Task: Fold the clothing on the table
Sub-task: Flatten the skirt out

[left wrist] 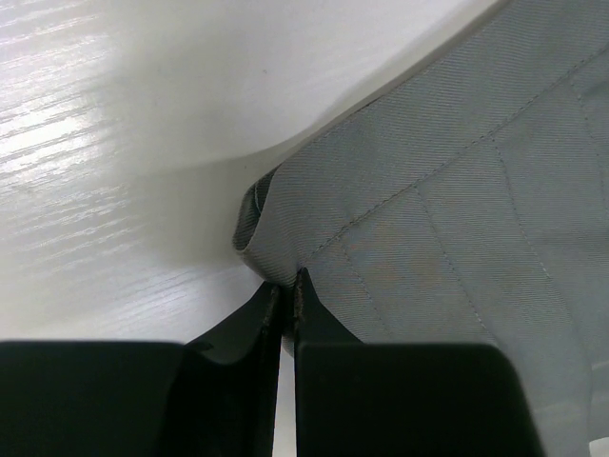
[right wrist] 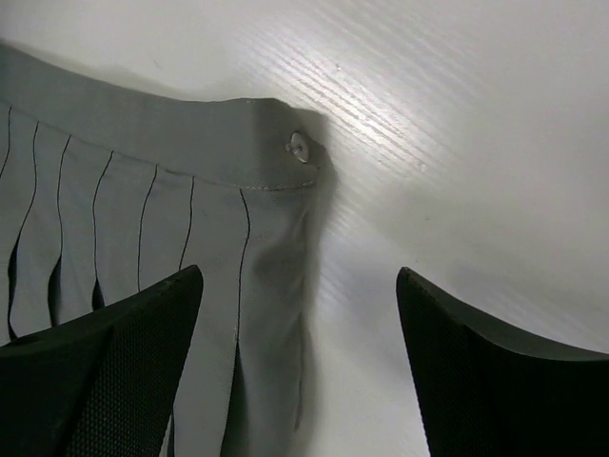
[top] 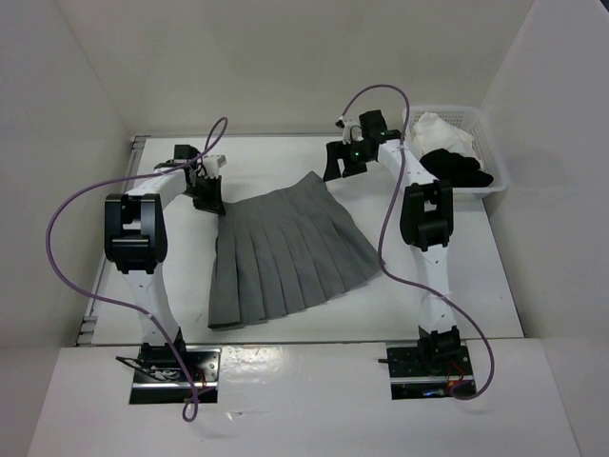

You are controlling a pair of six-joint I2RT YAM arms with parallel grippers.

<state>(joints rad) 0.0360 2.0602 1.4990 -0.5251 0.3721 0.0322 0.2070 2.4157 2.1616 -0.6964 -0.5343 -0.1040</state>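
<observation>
1. The grey pleated skirt (top: pixel 285 252) lies flat and fanned out on the bench (top: pixel 476 286), between the two hands. No fold shows in it yet, so I judge the folding itself is all left to do.
2. The left hand (top: pixel 207 195) is clamped on one end of the waistband (right wrist: pixel 143 124). Its fingers are pressed together with a small roll of fabric nipped at their tips.
3. The right hand (top: pixel 341 157) hangs over the other end of the waistband with its fingers well apart and nothing between them. That corner lies loose on the bench just under it.
4. By my reading only one of the two corner grips is made. The right hand's grip, the lifting and the laying over are not yet done.
5. Only the top view shows the whole fan. The hem (top: pixel 276 309) lies well away from both hands, towards the arm bases. A white basket (top: pixel 495 162) stands beyond the right hand, holding a white garment (top: pixel 440 129) and a black garment (top: pixel 457 169).
6. Only the left wrist view shows the pinch itself, with the waistband edge curled up at the fingertips and the twill running away from them.
7. Only the right wrist view shows a small metal snap (right wrist: pixel 299 146) at the waistband corner ahead of the open fingers. The pleat lines run back under the finger on the skirt's side.
</observation>
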